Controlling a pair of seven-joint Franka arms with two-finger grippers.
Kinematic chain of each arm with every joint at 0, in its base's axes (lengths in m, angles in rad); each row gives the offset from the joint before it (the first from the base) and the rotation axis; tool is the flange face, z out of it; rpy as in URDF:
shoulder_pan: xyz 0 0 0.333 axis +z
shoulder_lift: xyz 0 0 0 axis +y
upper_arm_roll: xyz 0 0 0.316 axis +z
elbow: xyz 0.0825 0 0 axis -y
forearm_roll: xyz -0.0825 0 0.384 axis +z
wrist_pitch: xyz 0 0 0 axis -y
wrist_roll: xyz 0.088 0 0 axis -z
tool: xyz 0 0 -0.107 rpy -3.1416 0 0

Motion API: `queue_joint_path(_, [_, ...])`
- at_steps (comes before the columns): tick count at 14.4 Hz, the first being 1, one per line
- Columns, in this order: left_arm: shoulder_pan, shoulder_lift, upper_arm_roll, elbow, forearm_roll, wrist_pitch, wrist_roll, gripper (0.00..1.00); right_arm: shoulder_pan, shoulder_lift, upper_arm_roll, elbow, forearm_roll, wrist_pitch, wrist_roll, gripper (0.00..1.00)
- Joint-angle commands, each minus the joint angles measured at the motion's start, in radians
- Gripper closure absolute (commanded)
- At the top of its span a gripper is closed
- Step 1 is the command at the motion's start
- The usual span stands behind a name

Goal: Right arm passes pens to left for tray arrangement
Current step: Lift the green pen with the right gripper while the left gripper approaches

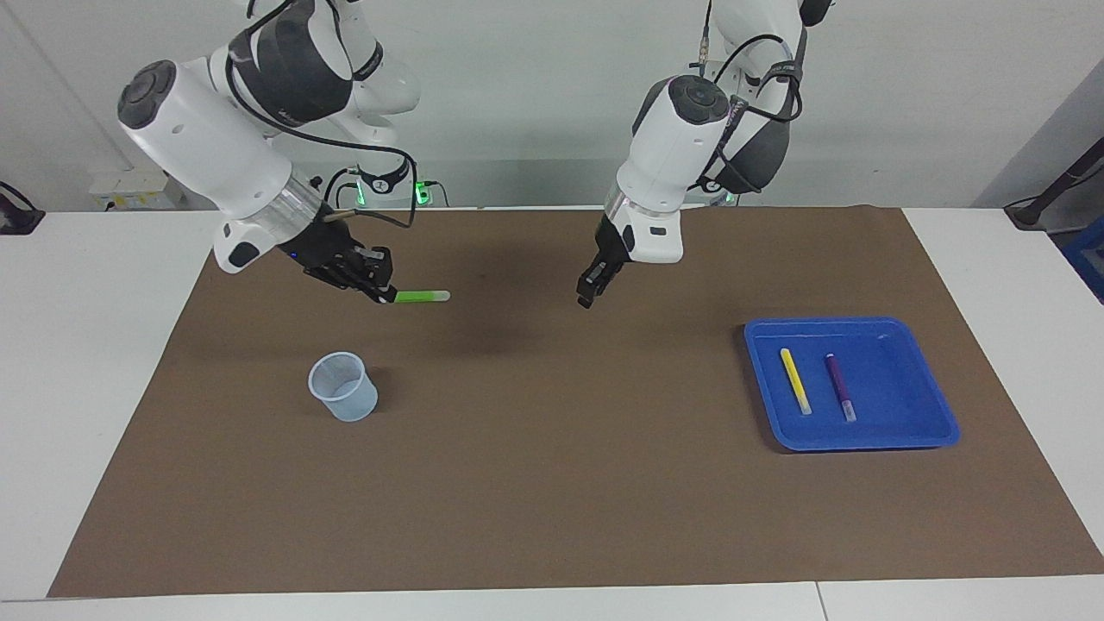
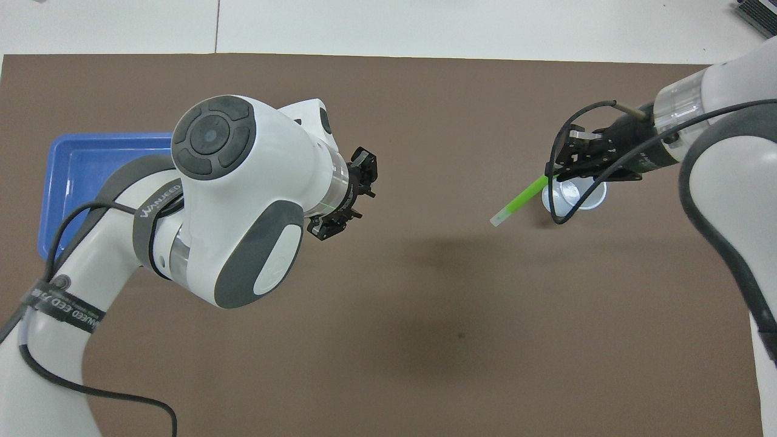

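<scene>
My right gripper is shut on one end of the green pen. The pen sticks out level toward the table's middle, above the mat. My left gripper hangs over the middle of the mat, fingers apart and nothing between them, a short gap from the pen's free tip. The yellow pen and the purple pen lie side by side in the blue tray. In the overhead view the left arm hides both of them.
A small translucent cup stands upright on the brown mat toward the right arm's end, partly under the right gripper in the overhead view. White table borders the mat on three sides.
</scene>
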Motion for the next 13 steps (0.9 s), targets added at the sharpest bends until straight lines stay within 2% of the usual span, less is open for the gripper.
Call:
queue_joint_path(1, [-0.024, 0.01, 0.014, 0.01, -0.114, 0.054, -0.204, 0.38, 0.055, -0.014, 0.001, -0.045, 0.047, 0.062, 0.123, 0.88])
queue_joint_path(3, [-0.033, 0.01, 0.014, 0.005, -0.125, 0.113, -0.388, 0.22, 0.098, -0.014, 0.001, -0.056, 0.051, 0.096, 0.202, 0.88])
queue_joint_path(4, [-0.038, 0.01, 0.014, 0.005, -0.125, 0.134, -0.465, 0.19, 0.108, -0.014, 0.001, -0.063, 0.051, 0.105, 0.217, 0.88])
queue_joint_path(6, [-0.048, 0.012, 0.014, 0.004, -0.122, 0.168, -0.613, 0.13, 0.11, -0.015, 0.001, -0.068, 0.051, 0.108, 0.219, 0.88])
queue_joint_path(11, [-0.093, 0.01, 0.016, -0.032, -0.12, 0.268, -0.879, 0.08, 0.11, -0.018, 0.001, -0.071, 0.051, 0.096, 0.242, 0.88])
queue_joint_path(13, [-0.145, 0.004, 0.019, -0.102, -0.087, 0.408, -0.981, 0.02, 0.122, -0.018, 0.002, -0.071, 0.053, 0.085, 0.297, 0.88])
